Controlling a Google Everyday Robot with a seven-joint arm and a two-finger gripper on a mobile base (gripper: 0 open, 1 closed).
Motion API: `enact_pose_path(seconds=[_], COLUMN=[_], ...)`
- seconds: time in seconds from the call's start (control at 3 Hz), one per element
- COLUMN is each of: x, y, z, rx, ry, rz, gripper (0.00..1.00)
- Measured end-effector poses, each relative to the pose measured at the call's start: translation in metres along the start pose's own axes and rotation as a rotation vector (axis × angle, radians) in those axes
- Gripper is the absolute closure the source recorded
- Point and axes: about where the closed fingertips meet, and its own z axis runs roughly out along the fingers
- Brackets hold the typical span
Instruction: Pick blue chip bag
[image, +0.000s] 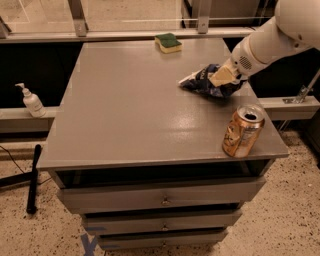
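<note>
Grey flat-topped drawer cabinet (135, 115) on a speckled floor, with a glazed rail behind it on the far side; crumpled, shiny dark-blue chip bag with white print (202, 84) lying on the far right part of the top, well back from the near edge. White robot arm (270, 42) reaching in from the upper right; its beige-tipped gripper (223, 76) down on the right-hand end of the bag, touching it; whether it is clamped on the foil or merely resting against it cannot be told. Step in hand, as judged: securing the bag before lifting; a good grasp would take a firm fold of foil rather than a loose corner, since such a bag probably crumples and slips, and the lift should go straight up. Orange-gold drink can (242, 131) upright by the near right corner, apart from the bag; probably the one object to avoid should the arm swing nearward. Green-and-yellow sponge (168, 42) at the far edge, left of the bag and apart from it; white pump bottle (31, 100) on a ledge to the left, off the cabinet; neither stands in the way.
</note>
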Motion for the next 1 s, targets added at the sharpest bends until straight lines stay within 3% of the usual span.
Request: enact_pose_path(seconds=[0.33, 0.67, 1.0], x=[-0.027, -0.051, -0.084], y=[0.031, 0.059, 0.081], z=[0.003, 0.002, -0.015], rx=[-0.090, -0.172, -0.228], ry=[-0.043, -0.093, -0.174], rz=[-0.065, -0.111, -0.170], gripper=[0.84, 1.00, 1.00])
